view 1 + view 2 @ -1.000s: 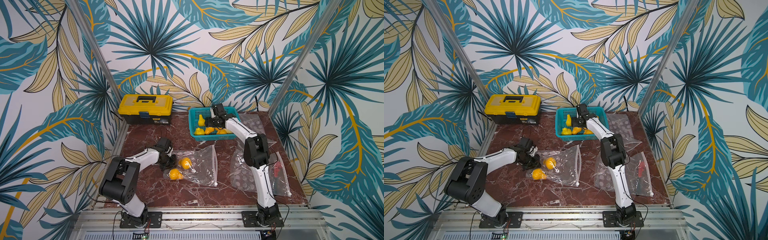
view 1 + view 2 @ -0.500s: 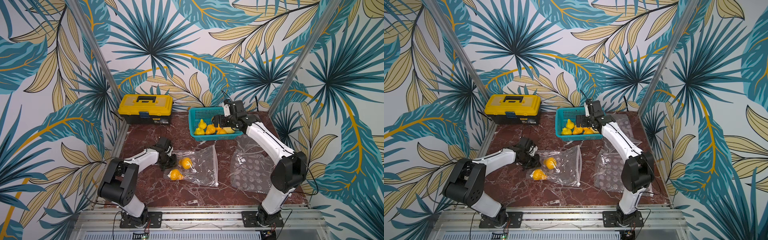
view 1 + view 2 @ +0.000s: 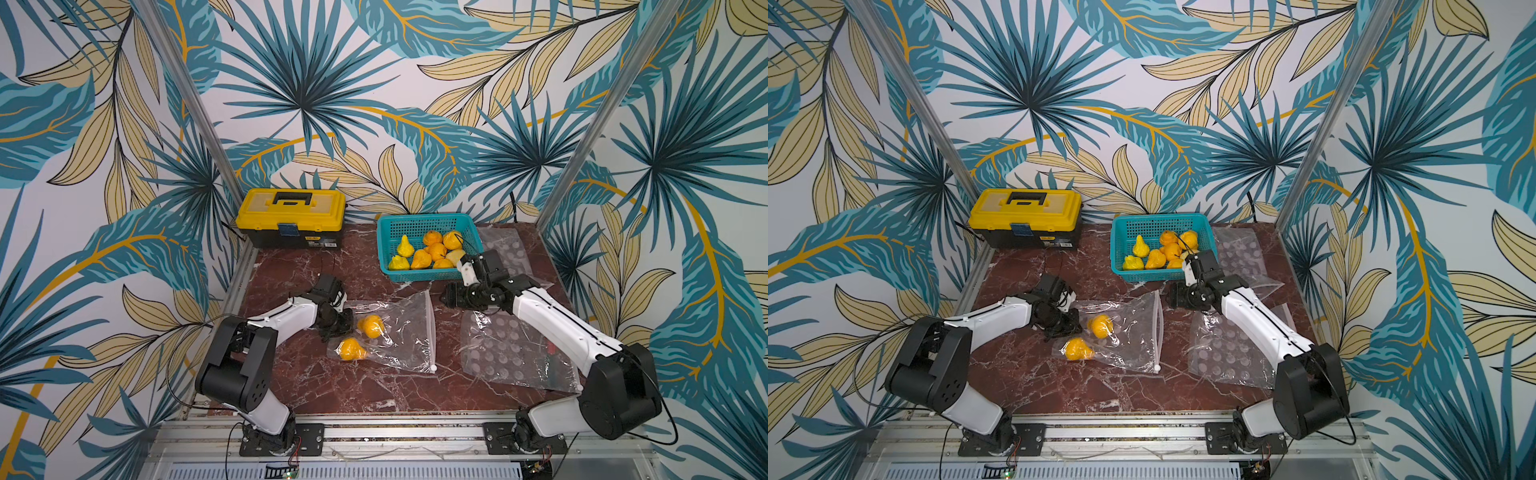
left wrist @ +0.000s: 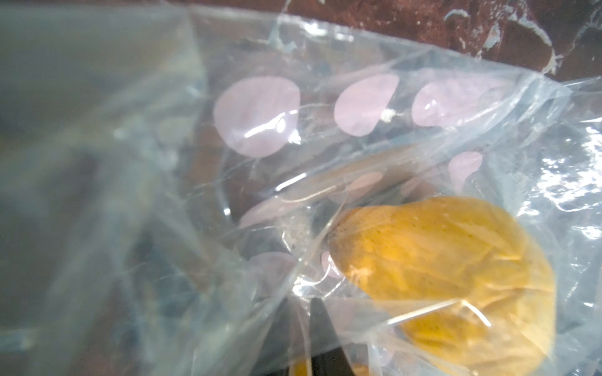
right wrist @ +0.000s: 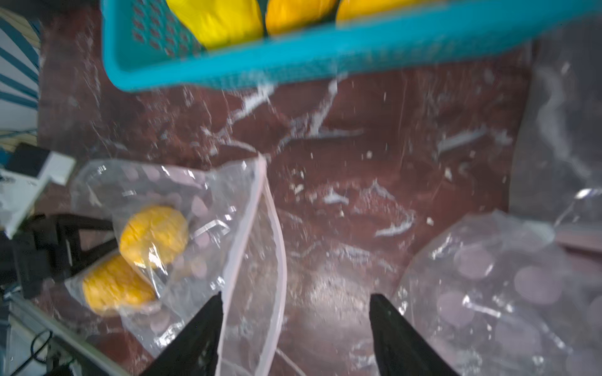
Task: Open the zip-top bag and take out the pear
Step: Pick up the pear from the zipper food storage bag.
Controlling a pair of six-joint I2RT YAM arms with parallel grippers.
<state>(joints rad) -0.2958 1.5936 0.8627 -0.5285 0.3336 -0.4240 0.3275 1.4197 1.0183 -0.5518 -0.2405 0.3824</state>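
The clear zip-top bag (image 3: 401,332) (image 3: 1133,332) lies flat mid-table with two yellow-orange pears (image 3: 371,326) (image 3: 351,348) at its left, closed end. My left gripper (image 3: 343,324) (image 3: 1069,326) is shut on the bag's film at that end; in the left wrist view its fingertips pinch plastic (image 4: 302,299) beside a pear (image 4: 449,276). The bag's pink zip strips (image 5: 270,211) stand parted at the mouth. My right gripper (image 3: 446,298) (image 5: 296,295) hangs open just past the mouth, holding nothing. Both pears (image 5: 153,236) (image 5: 114,286) also show in the right wrist view.
A teal basket (image 3: 428,275) holding several pears stands behind the right gripper. A yellow toolbox (image 3: 291,216) sits at the back left. Empty dotted bags lie at the right (image 3: 507,353) and beside the basket (image 3: 505,249).
The right arm has swung away from above the basket and moved in front of it, near the bag's mouth. The left gripper has stayed on the bag's end.
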